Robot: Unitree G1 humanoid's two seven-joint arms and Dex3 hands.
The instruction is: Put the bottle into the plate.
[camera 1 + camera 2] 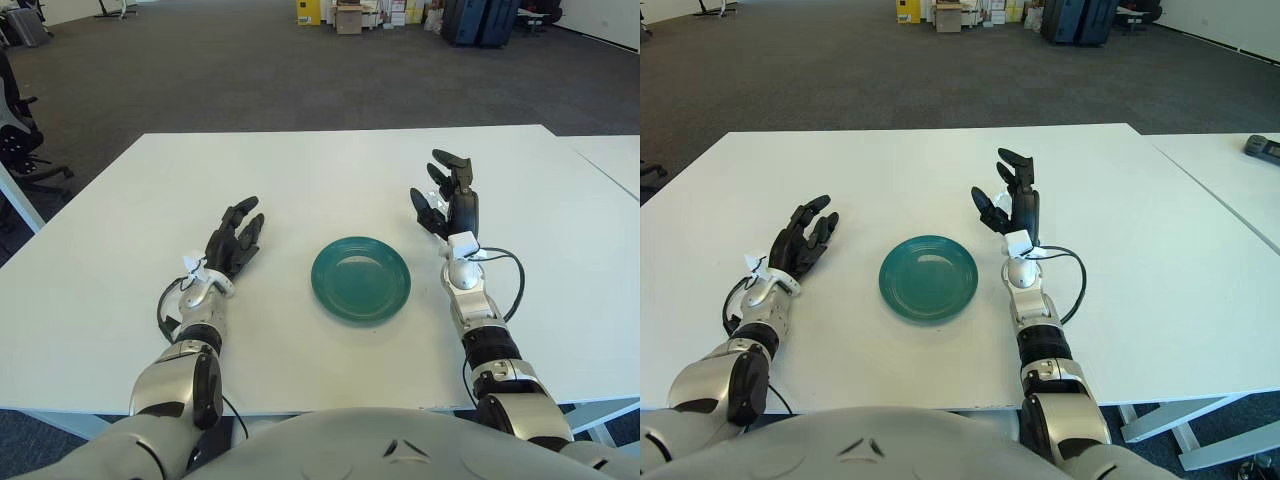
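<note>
Left eye view: a green plate (361, 278) sits between the left hand (234, 241) and right hand (448, 197), the left wide open and empty, the right holding a clear bottle.

White table (300, 170), grey carpet (200, 70), office chair (15, 130), distant boxes (350, 15)

White table with one teal plate

The white table (330, 170) stands on a grey carpeted floor (250, 70), and a second white table (1230, 190) sits just beside its right edge, with a narrow gap between them. A teal plate (360, 278) lies flat on the surface, nearer the front edge than the back and about midway between the left and right edges. A small dark device (1265, 146) lies on the second table, towards its back.
</note>
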